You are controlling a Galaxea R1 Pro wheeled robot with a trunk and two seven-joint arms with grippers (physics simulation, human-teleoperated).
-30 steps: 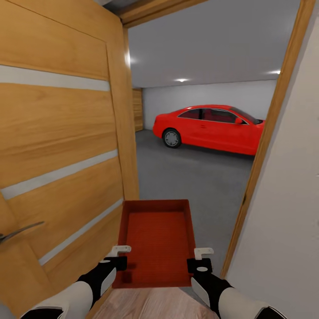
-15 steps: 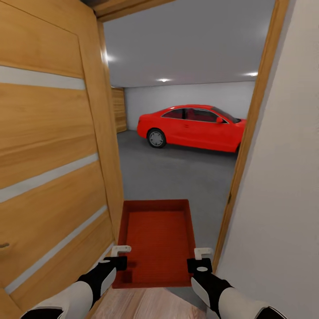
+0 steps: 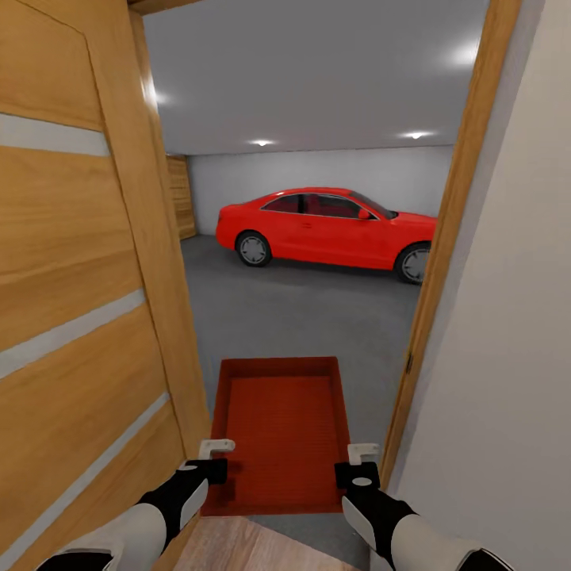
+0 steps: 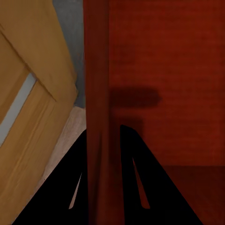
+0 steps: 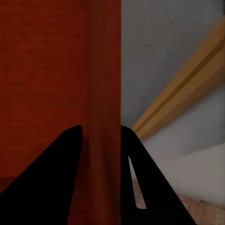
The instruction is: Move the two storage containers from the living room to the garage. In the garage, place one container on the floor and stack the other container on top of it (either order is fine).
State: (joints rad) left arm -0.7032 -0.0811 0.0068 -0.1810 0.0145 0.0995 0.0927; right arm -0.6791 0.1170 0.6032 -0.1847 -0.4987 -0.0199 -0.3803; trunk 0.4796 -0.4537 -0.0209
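Beyond the doorway lies the garage (image 3: pixel 317 103): white walls, ceiling lights, a red car (image 3: pixel 325 226) parked far ahead, and a dark grey floor (image 3: pixel 293 317) running back to the threshold. An open wooden door (image 3: pixel 79 301) stands to the left of the arms, and the door frame (image 3: pixel 444 262) with a white wall (image 3: pixel 507 357) to the right.

The bin (image 3: pixel 279 432) is carried level between the two grippers, stretching forward from them over the threshold. The left gripper (image 3: pixel 214 454) pinches the bin's left wall near its rear corner; the right gripper (image 3: pixel 363 458) pinches the right wall at the matching spot. Each has one finger inside the bin and one outside.

Judging by its look, the bin is a stiff, light plastic tray with thin low walls. Its smooth walls could slip in a pinch, and held only at the rear it may sag or tilt forward, so matching grips on opposite walls seem the soundest hold. It appears empty, so nothing should shift inside.

The head view gives the clearance: the bin sits between door and frame with little room on either side, closer to the door by the left gripper. The left wrist view shows the wall clamped between the dark fingers (image 4: pixel 61 192), with the door's lower edge and a strip of wood flooring just outside. The right wrist view shows the other wall gripped likewise, its fingers (image 5: pixel 47 183) astride it, and the frame's foot and grey floor outward of that gripper.
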